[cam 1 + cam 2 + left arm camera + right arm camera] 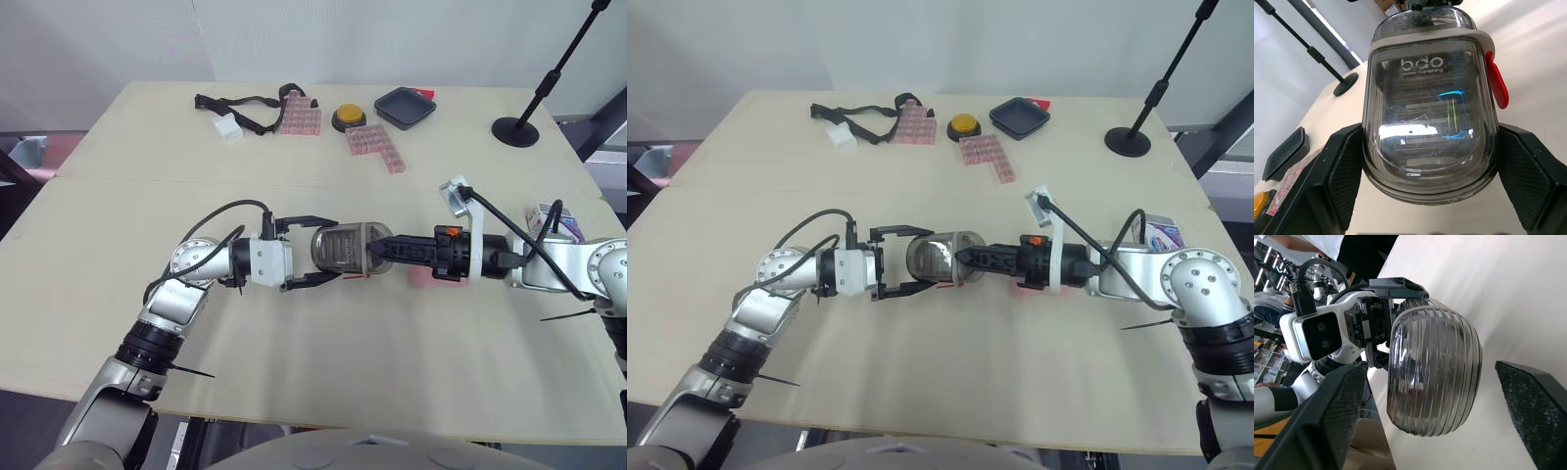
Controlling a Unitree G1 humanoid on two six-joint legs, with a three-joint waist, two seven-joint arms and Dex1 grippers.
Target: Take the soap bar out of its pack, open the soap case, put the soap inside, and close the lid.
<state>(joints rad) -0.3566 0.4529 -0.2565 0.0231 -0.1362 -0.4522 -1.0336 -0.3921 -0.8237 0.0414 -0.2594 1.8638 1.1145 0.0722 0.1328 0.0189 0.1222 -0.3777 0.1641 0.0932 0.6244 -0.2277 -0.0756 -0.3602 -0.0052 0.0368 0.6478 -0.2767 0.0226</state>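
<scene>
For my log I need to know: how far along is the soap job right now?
Not done yet: a pink bar, likely the soap, lies bare on the table under the right arm. In hand: the left fingers grip the closed soap case; the right fingers stand open around its other end. Left: open it, put the soap in, close.

Soap case (349,247): smoky see-through shell, grey band, red latch (1497,81), lid looks shut. It is held on its side in the air mid-table, clamped across by my left gripper (335,251). Pink soap bar (423,278) is flat on the table just right of it, mostly hidden. Purple-white pack (554,221) sits at the right edge.
</scene>
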